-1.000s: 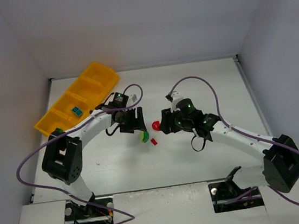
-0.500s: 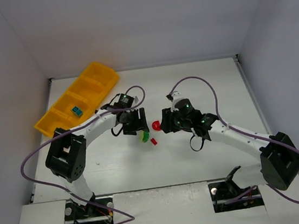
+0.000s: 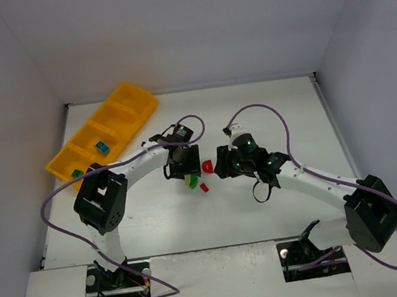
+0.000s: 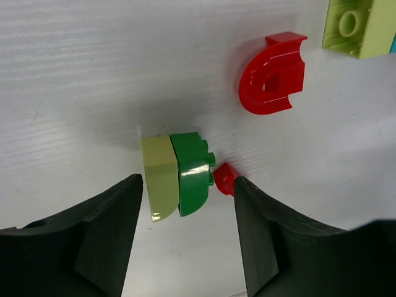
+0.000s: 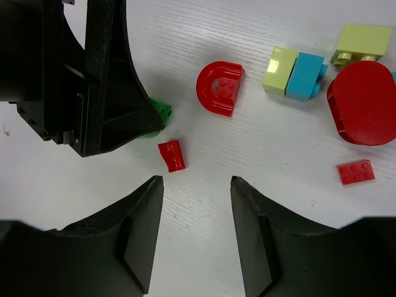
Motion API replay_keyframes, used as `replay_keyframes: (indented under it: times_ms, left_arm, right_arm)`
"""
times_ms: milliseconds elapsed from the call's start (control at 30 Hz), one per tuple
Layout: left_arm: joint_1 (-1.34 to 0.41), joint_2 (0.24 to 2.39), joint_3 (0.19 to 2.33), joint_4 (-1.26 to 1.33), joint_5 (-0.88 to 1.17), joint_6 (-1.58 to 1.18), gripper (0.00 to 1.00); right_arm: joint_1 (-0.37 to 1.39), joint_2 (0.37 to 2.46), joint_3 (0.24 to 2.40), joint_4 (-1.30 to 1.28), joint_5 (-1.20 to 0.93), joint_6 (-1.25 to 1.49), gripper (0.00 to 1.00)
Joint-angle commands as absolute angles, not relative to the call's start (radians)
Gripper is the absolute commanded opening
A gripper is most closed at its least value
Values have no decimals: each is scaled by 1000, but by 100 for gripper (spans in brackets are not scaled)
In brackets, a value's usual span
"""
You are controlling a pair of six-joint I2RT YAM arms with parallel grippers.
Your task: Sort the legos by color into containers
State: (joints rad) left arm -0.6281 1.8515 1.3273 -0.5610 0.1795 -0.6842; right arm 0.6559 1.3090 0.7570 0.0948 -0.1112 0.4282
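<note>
The left gripper (image 3: 187, 171) is down over the middle of the table (image 3: 265, 104) with its jaws a little over half open. A green brick (image 4: 193, 173) stuck side by side to a pale curved brick (image 4: 161, 179) sits right between its fingers (image 4: 105, 235). Neither finger touches them, there's a gap on both sides. A tiny red brick (image 4: 224, 178) lies right by the green brick's studs. It may be touching, I honestly can't tell. The red half-round (image 4: 273, 74) lies flat a bit farther out, apart from that lot.

The right gripper (image 5: 195, 185) faces in from the other side. It's a little under half open, with nothing but bare table between its fingers. From its camera the tiny red brick is just ahead of the gap and the half-round is beyond that. Off to its right there's a yellow-green brick (image 5: 279, 70) joined to a teal brick (image 5: 304, 75), a loose lime brick (image 5: 360, 43), a big red round piece (image 5: 364, 102) and a flat red brick (image 5: 356, 172).

The tray (image 3: 134, 98) sits angled at the far left of the table, well apart from both grippers. A blue brick (image 3: 100, 146) is in its second compartment from the near end. A green bit (image 3: 77, 173) is in the near end compartment.
</note>
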Motion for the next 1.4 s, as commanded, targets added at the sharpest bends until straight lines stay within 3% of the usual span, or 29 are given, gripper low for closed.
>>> replay_keyframes:
  times_ms: [0, 233, 933, 1000, 1033, 1067, 1367]
  left_arm:
    - [-643, 1850, 1402, -612, 98, -695, 54]
    - [-646, 1850, 1393, -606, 109, -701, 44]
    - [-681, 1899, 1447, -658, 64, -709, 45]
    - [-681, 1893, 1453, -657, 60, -706, 40]
    - [-681, 1888, 1454, -658, 55, -706, 30]
    - [-681, 1884, 1460, -660, 52, -704, 26]
    - [-672, 1726, 1427, -566, 142, -692, 23]
  right_arm:
    - [660, 1272, 755, 144, -83, 446, 44]
    - [660, 1246, 733, 144, -78, 453, 44]
    - [660, 1223, 713, 144, -75, 460, 44]
    - [660, 1218, 713, 146, -77, 459, 44]
    - [660, 1216, 713, 146, -77, 459, 43]
    - [660, 1216, 715, 144, -78, 457, 43]
    - [660, 1172, 753, 166, -161, 430, 43]
